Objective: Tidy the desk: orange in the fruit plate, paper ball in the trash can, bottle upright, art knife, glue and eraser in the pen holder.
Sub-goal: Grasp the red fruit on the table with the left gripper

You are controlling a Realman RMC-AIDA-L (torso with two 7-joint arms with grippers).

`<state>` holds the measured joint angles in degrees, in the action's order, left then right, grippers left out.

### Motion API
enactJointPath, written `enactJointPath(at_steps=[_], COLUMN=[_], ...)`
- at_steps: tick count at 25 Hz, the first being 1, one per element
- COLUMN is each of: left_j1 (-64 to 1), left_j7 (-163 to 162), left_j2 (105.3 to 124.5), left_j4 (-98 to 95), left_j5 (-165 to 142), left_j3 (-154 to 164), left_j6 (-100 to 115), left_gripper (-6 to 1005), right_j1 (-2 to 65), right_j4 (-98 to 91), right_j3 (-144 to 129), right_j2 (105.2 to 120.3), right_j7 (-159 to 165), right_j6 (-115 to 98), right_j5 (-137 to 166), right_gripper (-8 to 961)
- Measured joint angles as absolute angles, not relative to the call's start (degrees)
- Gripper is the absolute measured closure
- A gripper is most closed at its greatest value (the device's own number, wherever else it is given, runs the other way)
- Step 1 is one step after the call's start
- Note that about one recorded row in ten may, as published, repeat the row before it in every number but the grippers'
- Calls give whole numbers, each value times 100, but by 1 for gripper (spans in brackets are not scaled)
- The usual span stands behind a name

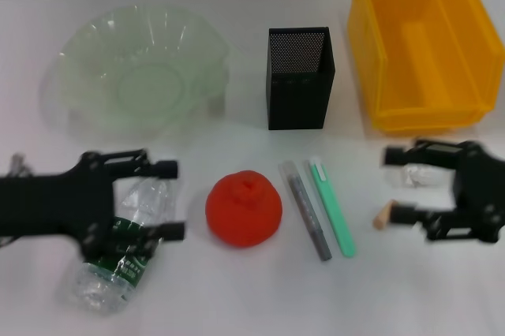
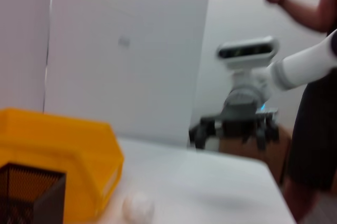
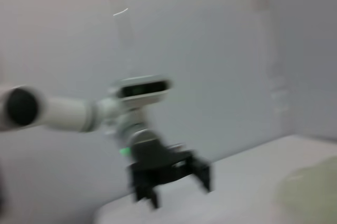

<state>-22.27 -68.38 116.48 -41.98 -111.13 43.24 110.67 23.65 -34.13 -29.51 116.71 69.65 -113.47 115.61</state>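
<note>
The orange (image 1: 244,208) sits on the table at front centre. The grey glue (image 1: 308,210) and the mint-green art knife (image 1: 331,206) lie side by side to its right. The tan eraser (image 1: 383,215) lies further right. The bottle (image 1: 126,249) lies on its side at front left. My left gripper (image 1: 170,199) is open above it. My right gripper (image 1: 397,184) is open, with the white paper ball (image 1: 417,176) showing between its fingers. The fruit plate (image 1: 71,76), the pen holder (image 1: 300,76) and the trash can (image 1: 379,76) stand at the back.
The left wrist view shows the trash can (image 2: 58,155), the pen holder (image 2: 29,192), the paper ball (image 2: 138,207) and the right gripper (image 2: 234,129) farther off. A person (image 2: 316,103) stands beyond the table. The right wrist view shows the left gripper (image 3: 168,174).
</note>
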Motion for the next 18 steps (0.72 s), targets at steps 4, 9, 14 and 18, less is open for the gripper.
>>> enactJointPath(at_steps=[4,9,14,18], left_j1=[-2750,-3293,-3380,-3391], left_j7=[-7355,-7823,-8055,-8078], left_j2=[11839,11890,11908,11909], left_j4=[-4560,-4431,-4422,-4401], left_j5=[-11870,-12229,-12132,-11821], left_j3=[4347,5135,5944,6414], left_j6=[10702,9834,9054,8540], left_gripper=[258,267,275,281], right_j1=[2100,1808,1763,1752], right_j4=[-3334,-3099,-3096,-3093], right_j3=[-2287,-1683,-1647,-1643], right_j2=[11672,11634,11645,11648], right_j7=[6816,6655,6654,6653], right_j6=[-11313,-11310,-11309,-11323], right_j5=[11556,11552,11550,11548], right_gripper=[150,154,157,160])
